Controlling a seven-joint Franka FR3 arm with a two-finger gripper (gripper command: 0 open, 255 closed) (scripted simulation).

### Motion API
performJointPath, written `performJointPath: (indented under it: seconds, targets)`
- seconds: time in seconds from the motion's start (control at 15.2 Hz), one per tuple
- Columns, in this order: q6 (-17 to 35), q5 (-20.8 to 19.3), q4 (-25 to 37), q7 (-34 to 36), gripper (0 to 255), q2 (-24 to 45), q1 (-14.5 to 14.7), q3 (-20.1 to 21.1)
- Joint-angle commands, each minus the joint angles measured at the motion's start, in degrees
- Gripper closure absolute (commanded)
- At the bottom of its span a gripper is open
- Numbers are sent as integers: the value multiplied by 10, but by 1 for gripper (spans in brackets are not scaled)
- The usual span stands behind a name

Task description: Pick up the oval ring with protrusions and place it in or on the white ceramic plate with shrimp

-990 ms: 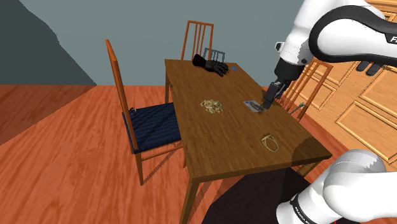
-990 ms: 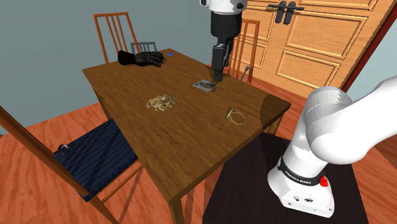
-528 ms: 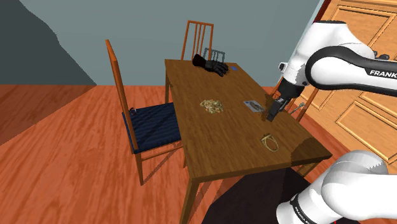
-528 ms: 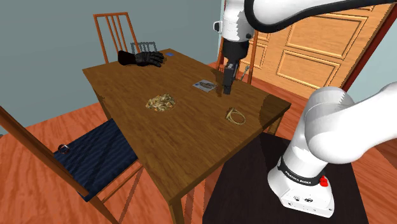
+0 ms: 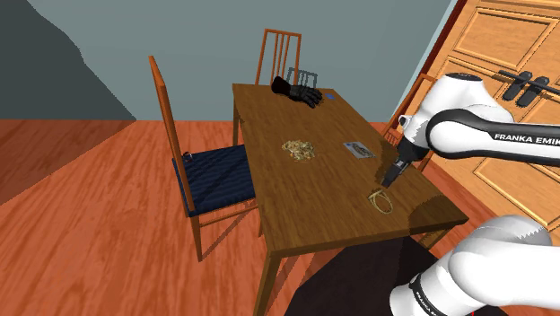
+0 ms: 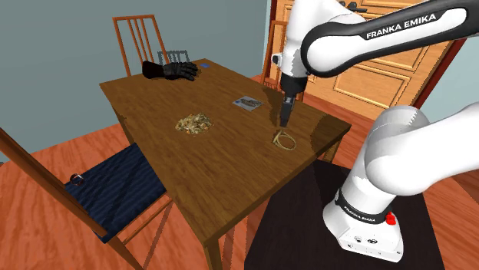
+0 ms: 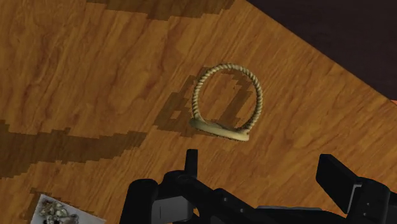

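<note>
The oval ring (image 5: 381, 201) (image 6: 285, 140) (image 7: 227, 105), a tan rope-like loop with a flat bar along one side, is lying flat on the wooden counter (image 5: 305, 202), near the corner beside the black stand (image 6: 299, 211). The tool (image 5: 388, 180) (image 6: 283, 121) (image 7: 261, 164) is hanging just above the ring, pointing down at it without touching it. Its two black fingers (image 7: 340, 181) are standing apart, gripping nothing, and the ring is lying ahead of the gap between them. The plate with shrimp (image 5: 358, 148) (image 6: 247, 102) (image 7: 54, 212), small, flat and pale, is sitting beyond the ring, apart from it, on the side away from the stand. A heap of tan bits (image 5: 299, 149) (image 6: 194, 123) is lying farther from the ring than the plate is. A black glove (image 5: 297, 91) (image 6: 170, 70) is resting well apart from the ring, at the counter's opposite end.
</note>
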Motion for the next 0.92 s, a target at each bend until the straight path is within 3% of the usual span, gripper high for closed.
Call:
performJointPath:
  seconds: [0.0, 0.33, 0.86]
  targets:
    - [47, -23, -25, -19, 0, 15, -19, -27]
    - [165, -77, -62, -65, 0, 84, -64, -94]
    - [267, -97, -82, -59, 0, 167, -66, -113]
